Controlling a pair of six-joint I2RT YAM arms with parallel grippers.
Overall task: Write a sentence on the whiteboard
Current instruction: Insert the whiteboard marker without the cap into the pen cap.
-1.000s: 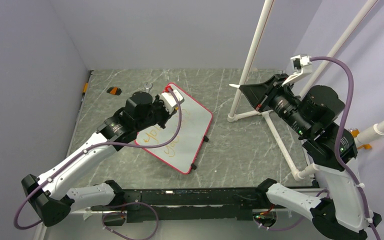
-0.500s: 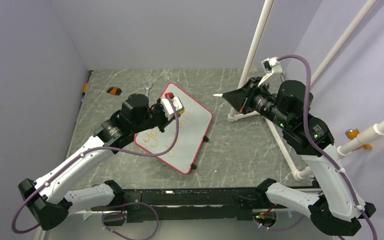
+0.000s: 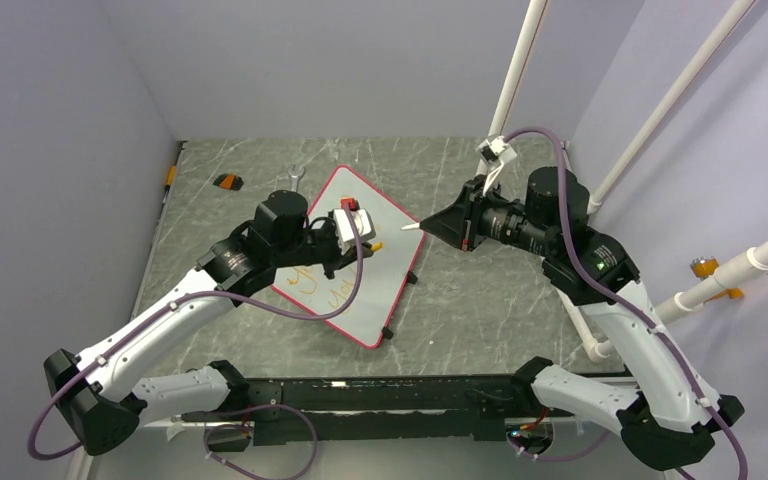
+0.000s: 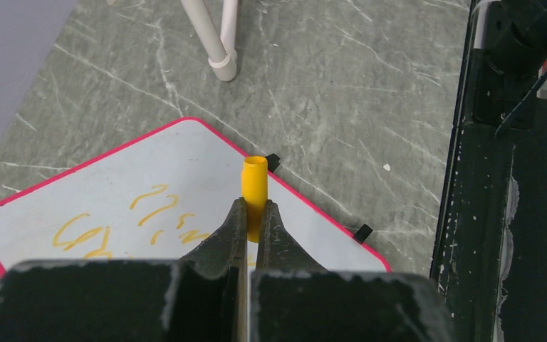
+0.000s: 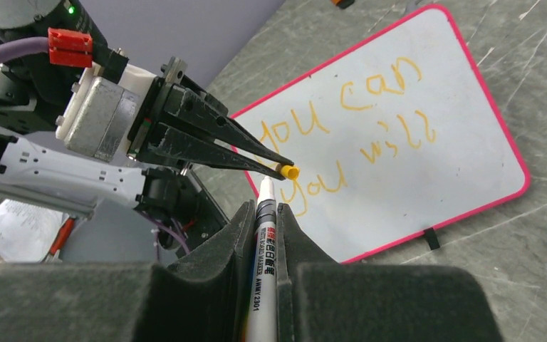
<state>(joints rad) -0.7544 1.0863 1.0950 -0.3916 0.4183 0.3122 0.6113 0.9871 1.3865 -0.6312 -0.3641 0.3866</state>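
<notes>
Right hand [image 5: 266,214] is clamped on the marker [image 5: 264,249], bare tip pointing forward. Left hand [image 5: 276,165] is closed on the yellow cap [image 5: 289,172], whose open end pokes out past its fingertips. The tip is near the cap but not in it; the top view shows a gap between them.

Further out, the board [image 5: 470,107] lies flat on the desk [image 5: 541,28], skewed, below the left hand. The sentence [image 5: 360,135] reads "you can" over "you will" in two orange lines and looks finished, so we read this step as recapping.

Doing it well:
- We align first and close the gap second. From the right wrist the cap mouth looks off the marker's line, so we rotate one wrist until mouth and tip face each other.
- We push straight along the marker axis, slowly. Thin fingertips grip the cap low, so a side load could twist it out.
- We hold the bare tip clear of the board, so there are no stray marks on the writing.
- We press until the cap is seated, and only then release.
</notes>
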